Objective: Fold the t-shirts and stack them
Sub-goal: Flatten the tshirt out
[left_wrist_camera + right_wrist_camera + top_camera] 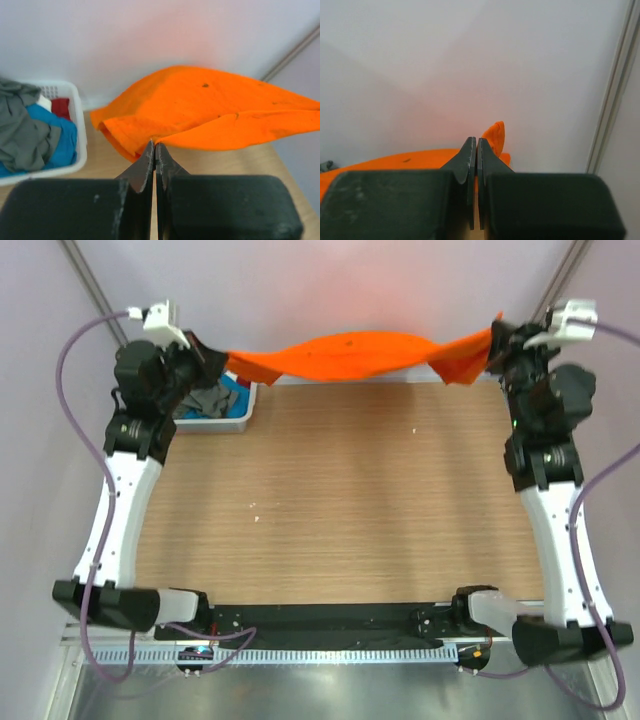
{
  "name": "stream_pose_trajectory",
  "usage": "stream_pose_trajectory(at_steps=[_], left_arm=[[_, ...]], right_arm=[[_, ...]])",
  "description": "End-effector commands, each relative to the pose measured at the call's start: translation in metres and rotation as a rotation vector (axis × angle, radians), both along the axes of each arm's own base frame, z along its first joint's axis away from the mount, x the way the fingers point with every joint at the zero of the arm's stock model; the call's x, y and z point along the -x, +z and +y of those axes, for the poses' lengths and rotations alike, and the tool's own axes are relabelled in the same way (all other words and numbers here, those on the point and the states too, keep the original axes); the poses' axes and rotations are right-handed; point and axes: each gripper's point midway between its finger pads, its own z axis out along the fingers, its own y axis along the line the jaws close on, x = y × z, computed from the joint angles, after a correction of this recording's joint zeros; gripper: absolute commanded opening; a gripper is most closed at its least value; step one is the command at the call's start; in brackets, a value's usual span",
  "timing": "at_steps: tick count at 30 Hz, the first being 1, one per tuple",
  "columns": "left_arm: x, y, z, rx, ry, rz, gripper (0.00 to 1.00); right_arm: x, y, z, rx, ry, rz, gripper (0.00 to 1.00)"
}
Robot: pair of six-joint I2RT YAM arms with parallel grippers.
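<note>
The bright orange t-shirt (350,353) hangs stretched in the air between both grippers at the far edge of the table. My left gripper (222,358) is shut on its left end; the left wrist view shows the fingertips (154,145) pinching the orange fabric (210,112). My right gripper (492,340) is shut on its right end; in the right wrist view orange cloth (495,136) pokes up past the closed tips (477,141). Dark grey, teal-blue and red t-shirts (35,132) lie bunched in the basket.
The white plastic laundry basket (238,420) sits at the far left corner, just under my left arm; it also shows in the left wrist view (80,145). The wooden table top (340,500) spreads below the shirt. A white wall stands close behind.
</note>
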Motion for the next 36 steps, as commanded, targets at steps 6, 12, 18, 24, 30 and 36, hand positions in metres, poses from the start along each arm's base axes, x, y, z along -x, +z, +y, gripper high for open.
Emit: stream_pose_trajectory(at_steps=[6, 12, 18, 24, 30, 36], left_arm=[[0.067, -0.116, -0.015, -0.078, -0.161, 0.105, 0.00], [0.129, -0.175, -0.030, -0.030, -0.268, 0.246, 0.00], [0.169, -0.215, -0.027, -0.025, -0.239, 0.415, 0.05], [0.191, -0.199, 0.002, -0.082, -0.107, 0.467, 1.00], [0.184, -0.144, 0.032, 0.000, 0.106, 0.308, 1.00], [0.151, -0.207, 0.049, 0.054, 0.347, 0.607, 0.99]], right_arm=[[0.056, -0.178, -0.011, 0.013, -0.038, 0.315, 0.01], [0.111, -0.257, -0.006, -0.036, -0.002, 0.547, 0.01], [0.150, -0.284, 0.023, -0.152, 0.142, 0.644, 0.08], [0.164, -0.282, 0.033, -0.180, 0.192, 0.745, 1.00], [0.156, -0.226, 0.003, -0.105, 0.037, 0.698, 1.00], [0.102, -0.247, 0.004, -0.241, -0.033, 0.808, 1.00]])
